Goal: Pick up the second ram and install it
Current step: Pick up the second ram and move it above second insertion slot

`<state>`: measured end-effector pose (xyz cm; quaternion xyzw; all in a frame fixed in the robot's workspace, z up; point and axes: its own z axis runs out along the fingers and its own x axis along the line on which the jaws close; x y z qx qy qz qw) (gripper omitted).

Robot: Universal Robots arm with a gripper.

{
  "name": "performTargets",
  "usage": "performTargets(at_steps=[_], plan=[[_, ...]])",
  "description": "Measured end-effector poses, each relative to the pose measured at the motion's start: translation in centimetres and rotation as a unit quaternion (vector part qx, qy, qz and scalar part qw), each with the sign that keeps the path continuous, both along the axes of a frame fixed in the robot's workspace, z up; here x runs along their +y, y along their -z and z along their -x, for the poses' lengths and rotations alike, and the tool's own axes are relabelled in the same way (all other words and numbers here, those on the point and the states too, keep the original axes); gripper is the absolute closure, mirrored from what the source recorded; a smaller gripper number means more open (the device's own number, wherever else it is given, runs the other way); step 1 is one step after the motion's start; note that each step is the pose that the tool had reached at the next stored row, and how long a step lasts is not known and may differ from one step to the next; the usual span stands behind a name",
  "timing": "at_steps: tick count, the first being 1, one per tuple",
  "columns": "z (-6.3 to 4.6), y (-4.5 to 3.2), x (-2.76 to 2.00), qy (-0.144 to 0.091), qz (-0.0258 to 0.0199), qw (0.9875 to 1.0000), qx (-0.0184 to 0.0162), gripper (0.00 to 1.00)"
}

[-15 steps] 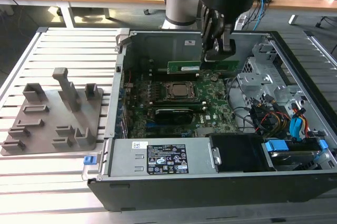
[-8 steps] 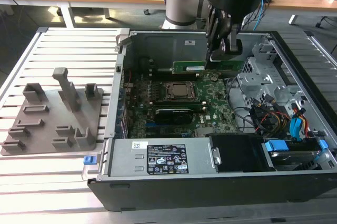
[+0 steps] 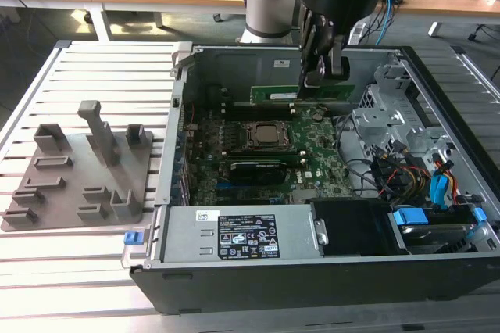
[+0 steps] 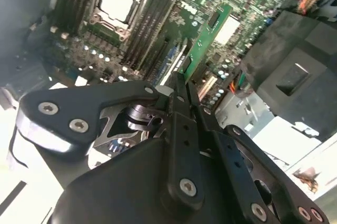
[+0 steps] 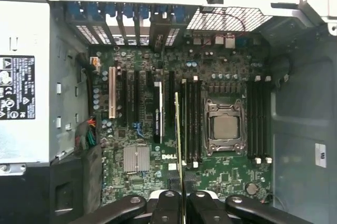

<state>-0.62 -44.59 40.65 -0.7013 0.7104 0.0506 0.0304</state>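
Tool [image 3: 315,79] pinched closed on second ram [image 3: 273,94]. Stick held on edge over memory slots [image 5: 192,119] beside CPU socket [image 3: 269,136]. Judgement: keep it parallel to its slot, notch matched, lower straight, press both ends evenly.

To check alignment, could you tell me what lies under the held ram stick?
Memory slots beside the CPU socket show under the second ram in the first wrist view; the strip directly below its edge is covered.
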Motion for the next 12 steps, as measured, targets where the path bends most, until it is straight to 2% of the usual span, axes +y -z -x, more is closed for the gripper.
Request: performTargets(at_steps=[1, 2, 3, 5, 7, 8, 12], plan=[[0.0, 0.29, 0.17, 0.007, -0.0013, 1.0, -0.0001, 0.86], [0.0, 0.46, 0.22, 0.011, 0.0005, 0.9999, -0.0001, 0.86], [0.0, 0.6, 0.3, 0.014, 0.0028, 0.9999, -0.0001, 0.86], [0.0, 0.8, 0.62, 0.016, 0.0106, 0.9998, -0.0002, 0.86], [0.1, 0.9, 1.52, 0.016, 0.011, 0.9998, -0.0002, 0.86], [0.1, 0.96, 1.81, 0.017, 0.011, 0.9998, -0.0002, 0.86], [0.1, 1.65, 2.15, 0.016, 0.0111, 0.9998, -0.0002, 0.86]])
